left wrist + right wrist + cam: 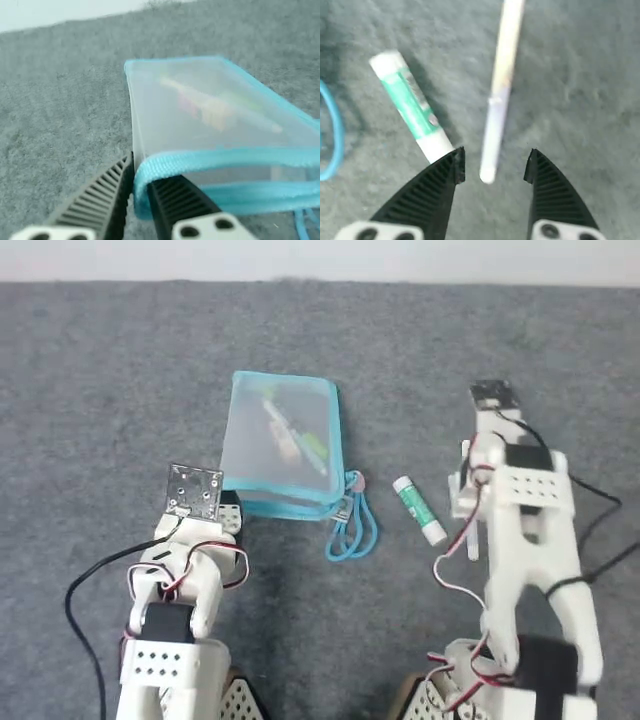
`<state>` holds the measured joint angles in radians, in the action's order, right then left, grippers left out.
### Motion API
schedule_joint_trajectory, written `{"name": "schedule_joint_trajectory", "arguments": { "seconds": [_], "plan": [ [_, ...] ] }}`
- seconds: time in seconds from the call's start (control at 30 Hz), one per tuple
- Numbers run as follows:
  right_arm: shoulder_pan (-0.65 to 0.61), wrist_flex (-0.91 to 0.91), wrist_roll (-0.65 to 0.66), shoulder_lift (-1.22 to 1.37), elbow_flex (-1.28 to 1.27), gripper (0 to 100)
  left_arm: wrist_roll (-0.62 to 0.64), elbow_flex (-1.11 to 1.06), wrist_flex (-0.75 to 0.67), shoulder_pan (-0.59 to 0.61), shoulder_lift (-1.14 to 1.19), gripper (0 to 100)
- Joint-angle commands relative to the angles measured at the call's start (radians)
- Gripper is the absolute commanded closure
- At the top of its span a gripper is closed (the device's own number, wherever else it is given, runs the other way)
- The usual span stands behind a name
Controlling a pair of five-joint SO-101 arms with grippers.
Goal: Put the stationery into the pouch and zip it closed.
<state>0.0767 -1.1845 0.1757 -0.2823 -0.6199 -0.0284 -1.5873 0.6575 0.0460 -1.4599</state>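
- The pouch (pixel 285 445) lies flat on the grey worktop (pixel 120 370), a little left of the middle of the high view. It is see-through, with a light blue border.
- Some stationery (pixel 295 435) is already inside it: long thin pieces, one of them with green and yellow colour. The left wrist view shows them through the pouch wall (pixel 210 115) as a blurred bundle (pixel 212 105).
- The left hand (pixel 140 175) is nearly closed and pinches the blue border of the pouch at a corner. The two dark ribbed fingers (pixel 107 187) press on the border from both sides. In the high view this hand (pixel 235 512) is at the lower left corner of the pouch.
- Along the lower edge of the pouch two blue bands show one above the other. I cannot tell how far the zip is open.
- A blue cord loop (pixel 352 530) hangs from the lower right corner of the pouch and lies on the worktop.
- A glue stick (pixel 418 510) with a green label lies right of the pouch, apart from it and tilted.
- In the right wrist view the glue stick (pixel 412 107) lies beside a pale stick (pixel 500 85), maybe a pen, and the two do not touch.
- The right hand (pixel 492 162) is partly open above the worktop and holds nothing. The near end of the pale stick is between its two fingers, and the glue stick's white end is close to one fingertip (pixel 452 162).
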Motion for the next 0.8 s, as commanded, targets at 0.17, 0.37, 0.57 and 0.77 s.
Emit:
{"name": "schedule_joint_trajectory", "arguments": {
  "seconds": [0.17, 0.37, 0.57, 0.77],
  "plan": [
    [0.062, 0.179, 0.054, -0.038, -0.129, 81.5, 0.005, 0.021, -0.043, -0.005, -0.017, 99],
    [0.062, 0.232, 0.115, 0.105, -0.124, 81.5, 0.005, 0.021, -0.044, -0.005, -0.017, 99],
    [0.062, 0.24, 0.114, 0.168, -0.109, 81.5, 0.02, 0.028, -0.046, -0.005, -0.014, 99],
    [0.062, 0.245, 0.112, 0.176, -0.11, 81.5, 0.135, 0.12, -0.041, -0.005, -0.012, 99]
  ]
}}
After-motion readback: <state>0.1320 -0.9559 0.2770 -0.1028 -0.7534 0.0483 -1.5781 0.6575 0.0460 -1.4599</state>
